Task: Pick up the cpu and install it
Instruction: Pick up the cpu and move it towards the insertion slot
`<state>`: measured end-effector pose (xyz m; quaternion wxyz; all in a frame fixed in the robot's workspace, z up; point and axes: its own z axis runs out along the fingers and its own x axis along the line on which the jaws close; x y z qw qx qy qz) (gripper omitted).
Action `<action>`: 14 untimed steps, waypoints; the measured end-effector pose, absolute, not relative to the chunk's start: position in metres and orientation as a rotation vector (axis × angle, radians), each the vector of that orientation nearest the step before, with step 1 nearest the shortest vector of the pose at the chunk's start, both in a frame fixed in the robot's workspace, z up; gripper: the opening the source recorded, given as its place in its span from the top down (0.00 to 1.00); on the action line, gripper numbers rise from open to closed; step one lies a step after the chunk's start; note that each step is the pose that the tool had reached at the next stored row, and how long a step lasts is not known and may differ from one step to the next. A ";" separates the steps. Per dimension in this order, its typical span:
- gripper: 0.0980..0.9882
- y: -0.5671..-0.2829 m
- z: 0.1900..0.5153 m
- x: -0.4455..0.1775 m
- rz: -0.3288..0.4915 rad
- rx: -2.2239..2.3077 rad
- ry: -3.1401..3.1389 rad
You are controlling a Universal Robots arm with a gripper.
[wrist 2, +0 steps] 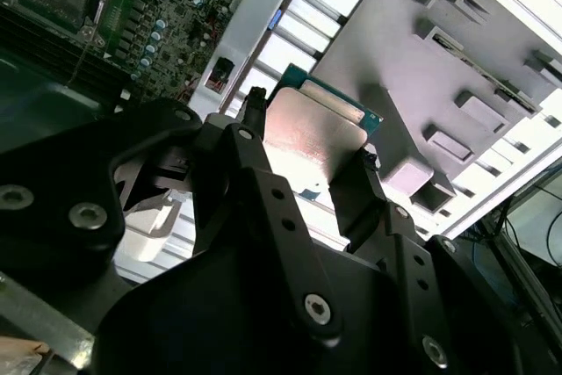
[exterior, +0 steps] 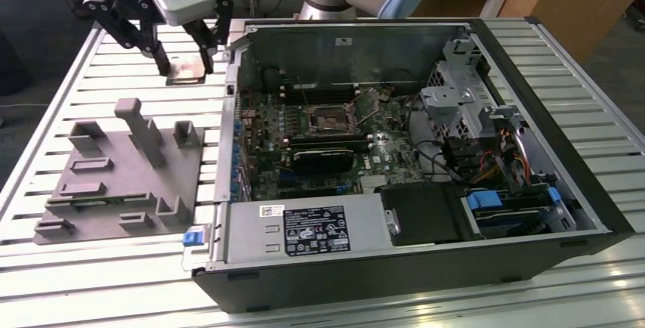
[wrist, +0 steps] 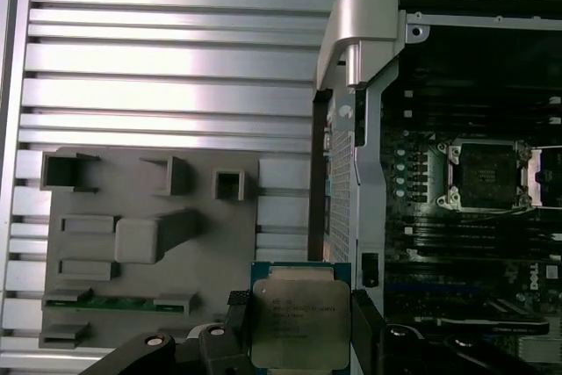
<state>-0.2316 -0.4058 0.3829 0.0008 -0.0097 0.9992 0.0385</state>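
Observation:
The cpu [wrist: 299, 327] is a small square chip with a silver-grey top plate and a green edge. It is held between the two black fingers of my gripper [wrist: 299, 305], which is shut on it. In the exterior view the gripper [exterior: 184, 57] hangs with the cpu [exterior: 187, 69] above the slatted table, just off the far corner of the open computer case on the exterior view's left. The motherboard socket [exterior: 328, 120] lies open inside the case, apart from the cpu. The first wrist view shows the same socket [wrist: 487, 175] with its metal frame.
A grey fixture block [exterior: 111, 177] with posts and slots lies on the slatted table [exterior: 71, 283] at the exterior view's left. The case wall [exterior: 229, 94] stands between gripper and motherboard. Drive cage and cables [exterior: 484, 139] fill the case's right side.

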 end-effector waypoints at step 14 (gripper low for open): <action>0.50 -0.406 0.383 -0.216 0.121 -0.031 3.137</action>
